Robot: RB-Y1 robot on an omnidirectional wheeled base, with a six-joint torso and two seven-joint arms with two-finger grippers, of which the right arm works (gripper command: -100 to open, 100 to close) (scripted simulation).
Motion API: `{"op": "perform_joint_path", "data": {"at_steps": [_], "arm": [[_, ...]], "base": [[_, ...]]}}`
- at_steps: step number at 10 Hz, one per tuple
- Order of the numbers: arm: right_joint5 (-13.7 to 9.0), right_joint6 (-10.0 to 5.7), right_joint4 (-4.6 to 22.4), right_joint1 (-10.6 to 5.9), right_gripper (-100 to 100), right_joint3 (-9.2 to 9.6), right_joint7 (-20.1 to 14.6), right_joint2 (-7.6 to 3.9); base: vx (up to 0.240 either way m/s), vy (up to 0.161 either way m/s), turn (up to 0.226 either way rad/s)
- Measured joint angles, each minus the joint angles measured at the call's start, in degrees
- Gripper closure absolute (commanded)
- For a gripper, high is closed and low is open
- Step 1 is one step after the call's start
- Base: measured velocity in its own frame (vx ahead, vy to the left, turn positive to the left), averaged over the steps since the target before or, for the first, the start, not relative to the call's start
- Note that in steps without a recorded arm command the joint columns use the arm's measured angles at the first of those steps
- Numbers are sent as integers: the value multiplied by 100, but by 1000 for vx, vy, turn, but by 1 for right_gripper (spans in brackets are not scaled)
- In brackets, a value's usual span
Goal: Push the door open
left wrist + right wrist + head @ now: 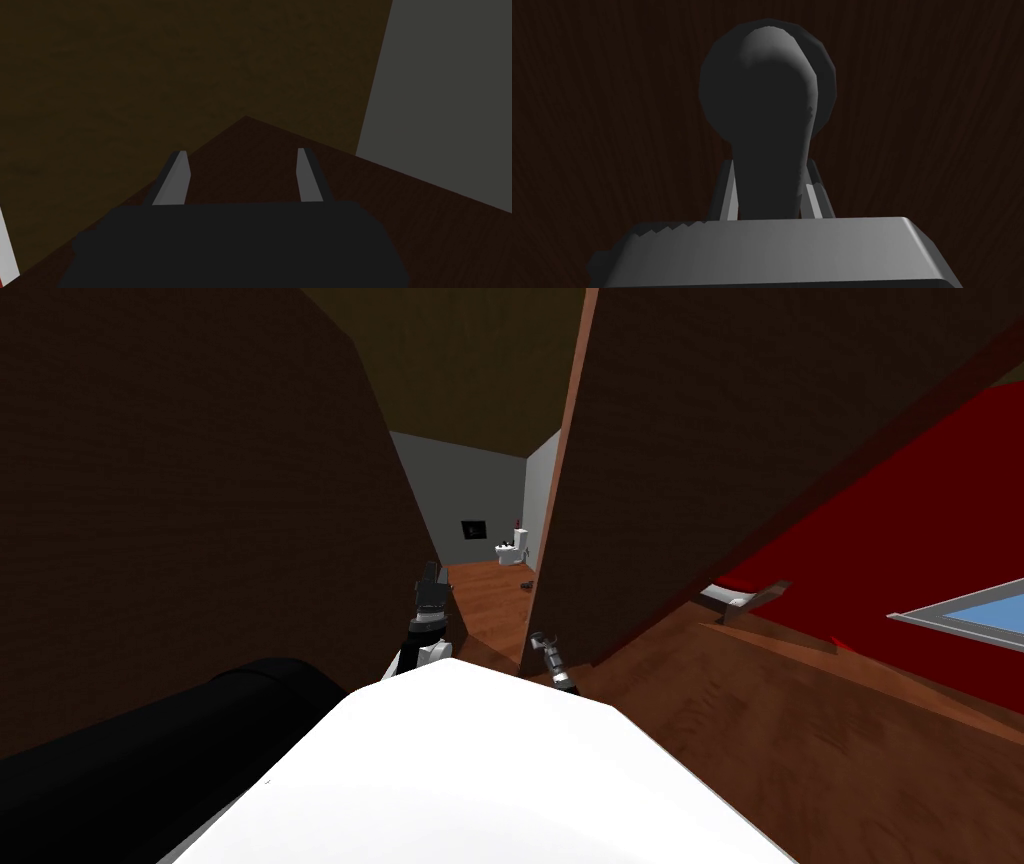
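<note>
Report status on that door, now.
Right gripper shut on door handle. Left gripper open, holding nothing. Door ajar, gap ahead. Toilet far back beyond the gap.

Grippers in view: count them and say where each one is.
2. The left grey-fingered gripper hangs open by the dark brown wall; the right gripper is shut on the dark lever handle of the brown wooden door.
</note>
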Motion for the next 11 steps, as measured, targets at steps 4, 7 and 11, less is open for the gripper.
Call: {"op": "perform_joint_path", "data": {"at_steps": [4, 7, 11], "arm": [[-202, 92, 162, -168, 100, -316, 205, 135], [-364, 228, 233, -274, 100, -582, 381, 256], [-593, 238, 521, -519, 100, -958, 617, 403]], "base": [[149, 140, -59], [157, 152, -68], [157, 142, -58]]}}
